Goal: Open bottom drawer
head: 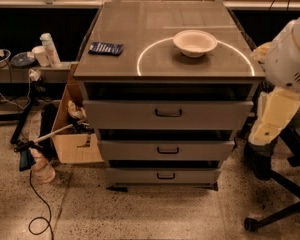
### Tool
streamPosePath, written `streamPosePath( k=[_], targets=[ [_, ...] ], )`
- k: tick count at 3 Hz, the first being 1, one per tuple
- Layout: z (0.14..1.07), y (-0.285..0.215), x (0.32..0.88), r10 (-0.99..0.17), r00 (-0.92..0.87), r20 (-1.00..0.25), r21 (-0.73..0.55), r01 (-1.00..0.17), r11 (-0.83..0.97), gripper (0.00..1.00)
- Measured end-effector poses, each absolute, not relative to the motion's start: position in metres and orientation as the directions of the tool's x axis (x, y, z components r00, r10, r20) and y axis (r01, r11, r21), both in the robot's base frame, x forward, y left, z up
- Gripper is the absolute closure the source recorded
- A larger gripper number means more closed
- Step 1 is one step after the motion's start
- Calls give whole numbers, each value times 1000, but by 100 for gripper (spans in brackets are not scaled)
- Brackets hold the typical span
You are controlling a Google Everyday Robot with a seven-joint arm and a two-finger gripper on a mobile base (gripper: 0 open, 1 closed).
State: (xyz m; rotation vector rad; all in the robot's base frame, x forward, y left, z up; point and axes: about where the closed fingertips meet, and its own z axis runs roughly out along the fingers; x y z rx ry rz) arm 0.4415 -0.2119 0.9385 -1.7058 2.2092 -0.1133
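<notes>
At the far left, a white bottle [49,49] and a cup [40,55] stood on a low shelf [55,73], above a black cable [40,209] trailing over the speckled floor [140,214]. An open cardboard box [72,134] sat against the left side of a grey cabinet [165,69]. On the cabinet's top lay a dark blue packet [106,48] near the left edge and a white bowl [195,42] inside a pale ring [150,54]. The bottom drawer [162,175], lowest of three grey fronts, sat just above the floor under the middle drawer [165,150] and the top drawer [167,114], its black handle [166,175] untouched. The robot's gripper [271,118] hung to the cabinet's right, level with the top drawer and well apart from the bottom one; it was spread open. An office chair's base [277,209] stood below it
</notes>
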Motion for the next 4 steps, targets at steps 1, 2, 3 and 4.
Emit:
streamPosePath(
  k=[1,2,3,4],
  targets=[
    [862,-204,446,-955,-218,-201,-279,-922,269,0],
    [861,-203,446,-956,-215,-201,-282,-922,266,0],
    [851,-199,442,-961,-189,-203,-307,-920,246,0],
    [813,-188,437,-965,-168,-200,-308,-924,225,0]
  ],
)
